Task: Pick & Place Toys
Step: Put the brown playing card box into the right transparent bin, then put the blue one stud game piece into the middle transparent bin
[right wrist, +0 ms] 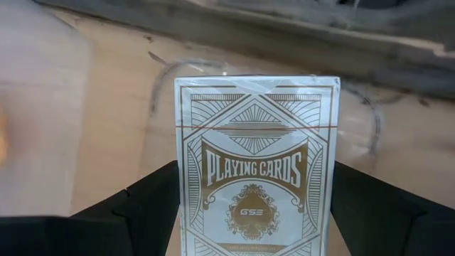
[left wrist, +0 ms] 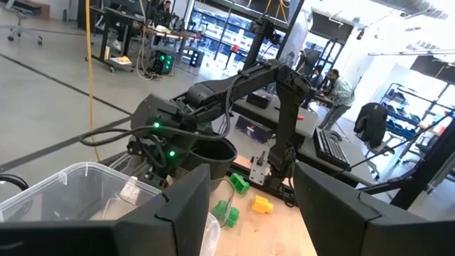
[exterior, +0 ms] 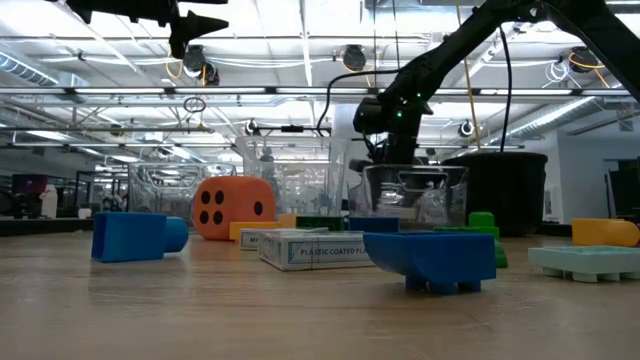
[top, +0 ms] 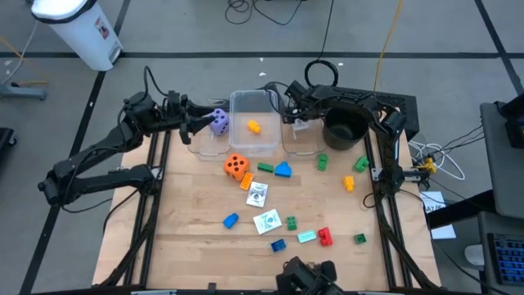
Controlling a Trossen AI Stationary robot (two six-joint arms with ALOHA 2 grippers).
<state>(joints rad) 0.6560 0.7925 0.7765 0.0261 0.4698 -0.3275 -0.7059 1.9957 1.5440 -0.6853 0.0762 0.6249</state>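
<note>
My right gripper [top: 296, 117] is shut on a white playing-card pack [right wrist: 256, 171] above the right clear tub [top: 300, 141], beside the black pot [top: 344, 129]. My left gripper [top: 203, 124] is open at the table's far left; the left wrist view [left wrist: 252, 185] shows nothing between its fingers. A purple die [top: 219, 121] shows right at its tips. The middle tub [top: 254, 123] holds a small orange piece [top: 254, 127]. An orange die [top: 236, 166], white cards [top: 257, 195] and several coloured blocks lie on the table. My right gripper pinches the card pack by its two long sides [right wrist: 186, 213] between its two fingers, which lie along them. The fingers come from above, pointing down. The pack is lifted clear, its printed face toward the wrist camera, over the tub's floor [right wrist: 163, 92].
A third clear tub [top: 205, 141] stands under my left gripper. Blocks are scattered from the middle of the table to the near right, such as a blue one [top: 230, 220] and a red one [top: 324, 236]. A white bin [top: 82, 29] stands on the floor beyond the table.
</note>
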